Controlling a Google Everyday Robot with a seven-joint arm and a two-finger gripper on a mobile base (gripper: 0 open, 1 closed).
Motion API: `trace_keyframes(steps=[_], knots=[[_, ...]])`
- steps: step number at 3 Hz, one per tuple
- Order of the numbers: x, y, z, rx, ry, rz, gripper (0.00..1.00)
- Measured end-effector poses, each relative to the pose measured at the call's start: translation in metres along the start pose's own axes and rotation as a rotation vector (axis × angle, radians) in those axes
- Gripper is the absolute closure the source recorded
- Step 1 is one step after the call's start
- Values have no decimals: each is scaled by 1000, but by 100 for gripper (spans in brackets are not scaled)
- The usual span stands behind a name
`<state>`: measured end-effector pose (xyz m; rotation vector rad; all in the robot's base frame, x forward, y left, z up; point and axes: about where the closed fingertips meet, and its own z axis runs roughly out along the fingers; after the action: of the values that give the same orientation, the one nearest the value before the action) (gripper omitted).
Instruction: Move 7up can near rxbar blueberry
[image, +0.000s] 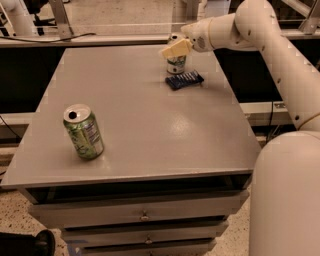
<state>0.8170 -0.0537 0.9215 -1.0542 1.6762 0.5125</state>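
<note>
The 7up can (176, 65) stands upright at the far right of the grey table (150, 125), close to its back edge. Only its lower body, with green markings, shows clearly. Just in front of it, and slightly to the right, lies the rxbar blueberry (184, 79), flat on the tabletop and angled; the two are just beside each other, if not touching.

The gripper (175, 49) sits at the can's upper part and covers it from this view. Whether it is clamped on the can or loose around it cannot be told. The white arm (280, 55) reaches in from the right.

Well apart, near the front left corner, an opened green soda can (83, 131) stands upright. Drawers (145, 215) sit under the tabletop, and the robot's white body (287, 200) fills the lower right.
</note>
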Motion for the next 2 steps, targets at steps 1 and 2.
trace_keyframes(steps=[1,2], knots=[[-11,13,-10,-15,-52,-4,0],[-7,18,-35,-3,-84,-8,0]])
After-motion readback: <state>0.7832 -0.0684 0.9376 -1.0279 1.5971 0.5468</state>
